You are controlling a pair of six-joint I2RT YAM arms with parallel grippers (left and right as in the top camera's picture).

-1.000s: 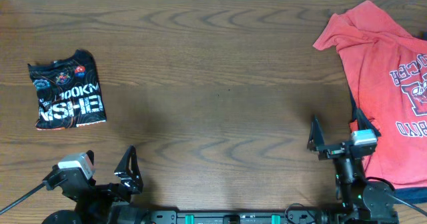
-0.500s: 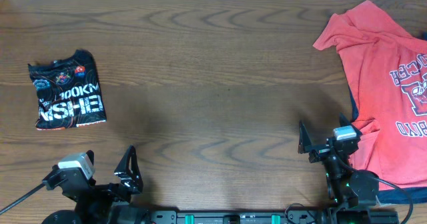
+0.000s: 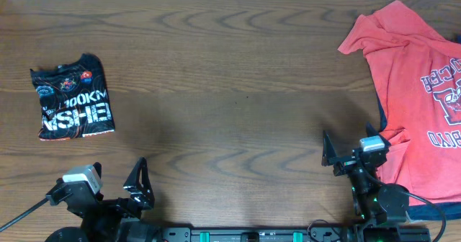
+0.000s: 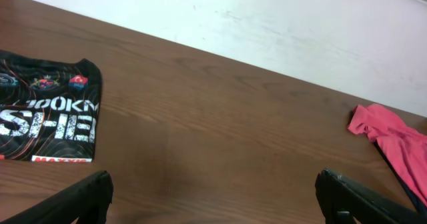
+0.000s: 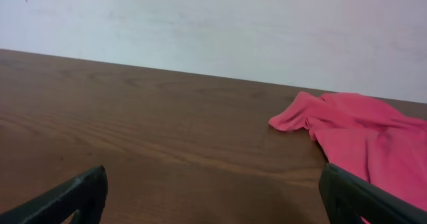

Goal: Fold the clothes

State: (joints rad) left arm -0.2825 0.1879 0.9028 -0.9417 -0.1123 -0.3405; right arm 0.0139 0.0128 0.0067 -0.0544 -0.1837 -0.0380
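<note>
Black sports shirt [image 3: 72,98] lies folded, set aside left; left claw [image 4: 217,194] gapes empty, right claw [image 5: 213,197] gapes empty beside the unfolded red T-shirt [image 3: 414,91], likely next.

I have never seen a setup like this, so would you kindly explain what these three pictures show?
Two robot arms sit at one edge of a wooden table. One picture looks straight down from above. The other two come from small cameras on each arm's wrist, so the dark shapes in their bottom corners are the claw's own fingers. The left claw and the right claw are both open and hold nothing. On the left lies a black shirt with white lettering, folded into a small packet. On the right lies a red shirt, spread out and rumpled, reaching past the picture's edge.
</note>
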